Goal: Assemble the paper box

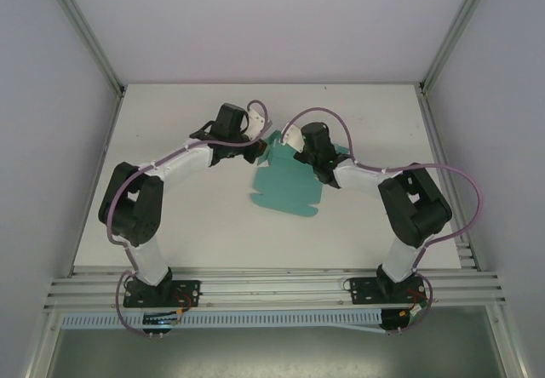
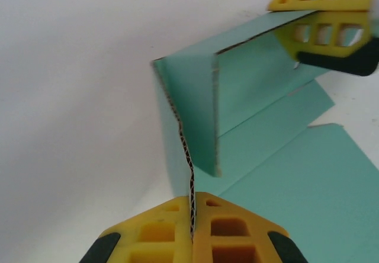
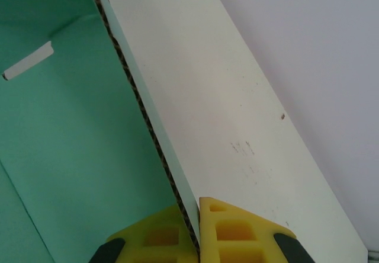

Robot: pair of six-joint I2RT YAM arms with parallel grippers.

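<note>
The paper box [image 1: 285, 186] is a teal die-cut card lying mid-table, its far end folded up between the two arms. My left gripper [image 1: 255, 151] is shut on the corrugated edge of a raised side flap [image 2: 190, 156], its yellow fingertips [image 2: 163, 230] pressed together on it. A second folded panel [image 2: 198, 109] stands beside that flap. My right gripper [image 1: 295, 146] is shut on the edge of the upright back wall [image 3: 195, 97], teal inside and outside. The right gripper's yellow fingers [image 2: 323, 20] also show at the top right of the left wrist view, clamped on that wall.
The flat rest of the sheet [image 2: 308, 192] spreads toward the near side on the white table [image 1: 187, 225]. A narrow slot [image 3: 28, 60] is cut in the teal panel. Aluminium rails [image 1: 272, 289] run along the near edge; enclosure walls stand at both sides.
</note>
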